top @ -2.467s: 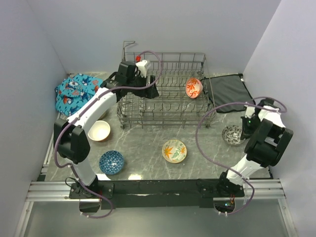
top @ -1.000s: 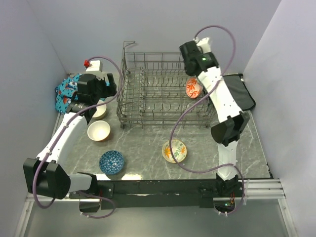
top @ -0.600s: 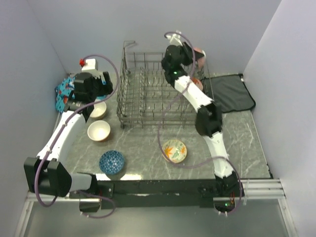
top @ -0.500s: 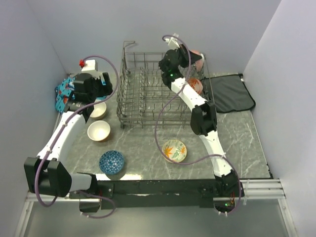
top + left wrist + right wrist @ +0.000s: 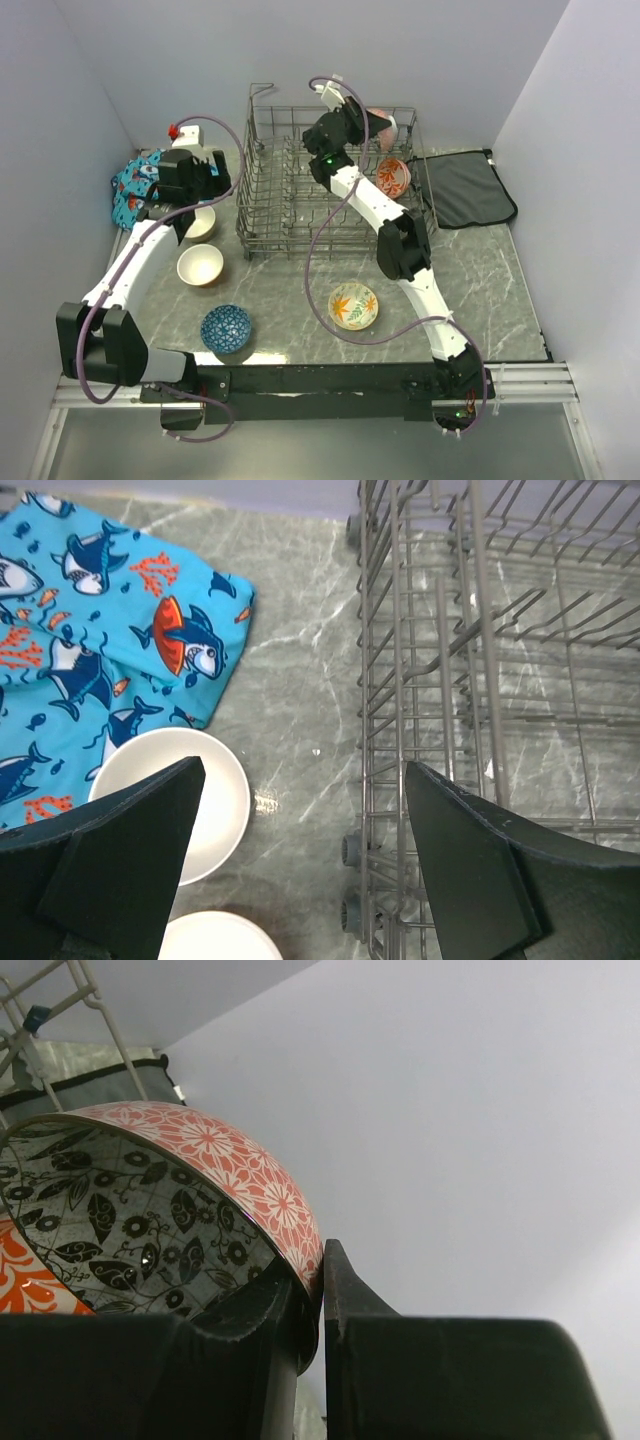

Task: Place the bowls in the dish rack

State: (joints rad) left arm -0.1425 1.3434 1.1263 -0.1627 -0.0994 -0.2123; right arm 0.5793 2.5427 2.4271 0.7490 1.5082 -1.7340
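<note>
My right gripper [image 5: 368, 126] is shut on the rim of a bowl [image 5: 190, 1185], orange-red flowered outside and black-and-white inside, held on edge above the back right of the dish rack [image 5: 330, 190]. An orange-red patterned bowl [image 5: 393, 177] stands in the rack just below it. My left gripper [image 5: 303, 770] hangs open and empty over the floor between a cream bowl [image 5: 185, 800] and the rack's left wall [image 5: 385, 700]. On the table lie a second cream bowl [image 5: 200, 265], a blue bowl [image 5: 226, 328] and a leaf-patterned bowl [image 5: 353, 305].
A blue shark-print cloth [image 5: 140, 185] lies bunched at the left, touching the far cream bowl. A dark grey mat [image 5: 470, 190] lies right of the rack. Grey walls close in on three sides. The arms' base rail runs along the near edge.
The right arm has swung leftward over the back of the rack, carrying the bowl with it. The left gripper has moved well left, off the rack, and stays open.
</note>
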